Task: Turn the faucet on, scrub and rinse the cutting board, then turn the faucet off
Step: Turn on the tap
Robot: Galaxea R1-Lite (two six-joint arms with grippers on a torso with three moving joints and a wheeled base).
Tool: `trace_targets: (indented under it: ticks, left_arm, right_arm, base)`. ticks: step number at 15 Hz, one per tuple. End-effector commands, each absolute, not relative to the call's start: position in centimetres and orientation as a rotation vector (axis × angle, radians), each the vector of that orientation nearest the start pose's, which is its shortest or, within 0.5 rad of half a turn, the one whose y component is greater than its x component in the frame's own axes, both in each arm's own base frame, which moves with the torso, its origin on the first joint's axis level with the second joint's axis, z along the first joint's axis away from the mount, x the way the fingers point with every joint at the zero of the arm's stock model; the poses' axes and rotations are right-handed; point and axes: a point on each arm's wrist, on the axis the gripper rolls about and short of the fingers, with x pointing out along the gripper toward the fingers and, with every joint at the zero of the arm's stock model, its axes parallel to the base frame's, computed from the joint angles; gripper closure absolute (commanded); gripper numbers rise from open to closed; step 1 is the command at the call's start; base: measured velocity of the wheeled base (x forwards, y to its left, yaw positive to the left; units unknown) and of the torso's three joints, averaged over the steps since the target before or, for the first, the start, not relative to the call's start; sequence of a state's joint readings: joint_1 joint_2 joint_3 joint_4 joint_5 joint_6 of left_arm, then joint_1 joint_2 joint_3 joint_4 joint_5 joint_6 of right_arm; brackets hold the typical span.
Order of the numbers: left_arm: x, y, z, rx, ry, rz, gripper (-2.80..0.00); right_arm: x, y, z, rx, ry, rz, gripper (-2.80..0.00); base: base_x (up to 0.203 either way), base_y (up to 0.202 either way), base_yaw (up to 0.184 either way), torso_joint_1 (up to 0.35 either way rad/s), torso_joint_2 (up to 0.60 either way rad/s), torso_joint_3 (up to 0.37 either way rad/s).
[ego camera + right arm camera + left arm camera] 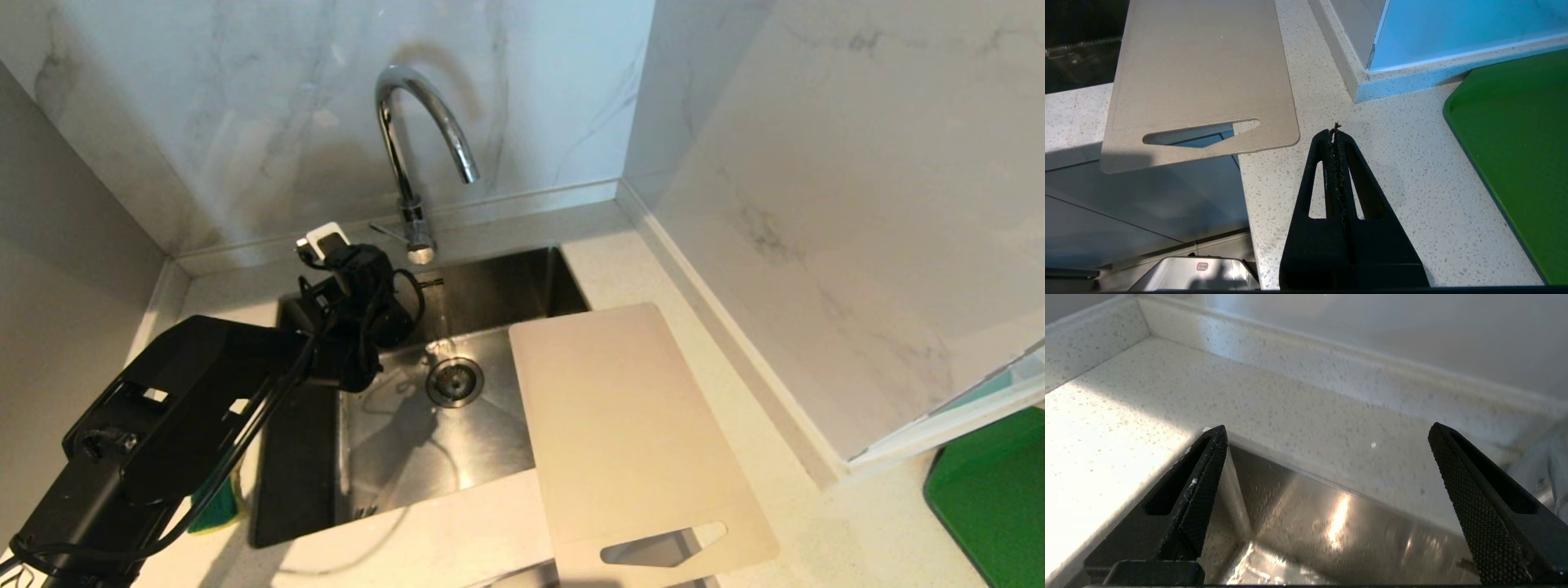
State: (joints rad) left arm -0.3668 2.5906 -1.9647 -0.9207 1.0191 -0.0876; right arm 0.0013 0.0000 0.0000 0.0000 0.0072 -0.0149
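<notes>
Left arm reaches in from the lower left of the head view, forearm angled up over the sink's (490, 286) back-left corner, wrist bent so the left gripper (1327, 435) points toward the back counter (1167, 404) behind the basin. Its two fingers (1204, 477) stand spread wide with nothing between them, just bare counter and the steel corner of the sink below. In the head view the gripper body sits just left of the faucet (412, 147) base, near the thin lever (390, 231) but not visibly touching it (contact can't be confirmed from this angle).

Faucet stands upright at the back edge of the sink, spout arched over the basin. No stream of water is visible under the spout. The drain (454, 381) is in the middle of the basin floor.

Cutting board (629, 425) lies flat on the counter right of the sink, its left edge overhanging the basin, handle slot (1200, 131) at the near end and sticking out past the counter's front edge.

Right gripper (1336, 132) is parked well up over the counter, near the board's handle corner, fingers pressed fully together and holding nothing. A green tray (1519, 151) lies to its right. A green-and-yellow sponge (214, 506) peeks out under the left arm, at the sink's left edge.
</notes>
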Motion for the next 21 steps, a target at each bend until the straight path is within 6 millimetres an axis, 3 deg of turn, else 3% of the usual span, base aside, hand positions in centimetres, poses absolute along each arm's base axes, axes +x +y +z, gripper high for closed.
trace_targets:
  ticks: [1,6,8,9,12,15,21]
  left_arm:
    - [49.9,-17.2,14.7,-0.281,-0.261,0.643,-2.8]
    - [48.0,-16.8,20.6,-0.316,-0.321,0.553,-2.8]
    - [46.9,-16.2,23.8,-0.306,-0.33,0.479,-2.8]
    - [46.8,-15.5,24.4,-0.278,-0.305,0.442,-2.8]
    - [46.8,-14.0,25.0,-0.244,-0.202,0.318,-2.8]
    - [47.3,-12.5,24.2,-0.253,-0.11,0.278,-2.8]
    - [47.3,-12.5,23.5,-0.284,0.003,0.227,-2.8]
  right_arm:
    - [-2.3,0.0,7.5,-0.015,0.0,0.009,0.0]
    - [-2.3,0.0,7.5,-0.015,0.0,0.009,0.0]
    - [-2.3,0.0,7.5,-0.015,0.0,0.009,0.0]
    - [-2.3,0.0,7.5,-0.015,0.0,0.009,0.0]
    - [-2.3,0.0,7.5,-0.016,0.0,0.009,0.0]
    - [-2.3,0.0,7.5,-0.015,0.0,0.009,0.0]
    - [-2.3,0.0,7.5,-0.015,0.0,0.006,0.0]
  base:
    - [0.0,0.0,0.0,0.0,0.0,0.0]
    - [0.0,0.0,0.0,0.0,0.0,0.0]
    - [0.0,0.0,0.0,0.0,0.0,0.0]
    - [0.0,0.0,0.0,0.0,0.0,0.0]
    - [0.0,0.0,0.0,0.0,0.0,0.0]
    - [0.0,0.0,0.0,0.0,0.0,0.0]
    - [0.0,0.0,0.0,0.0,0.0,0.0]
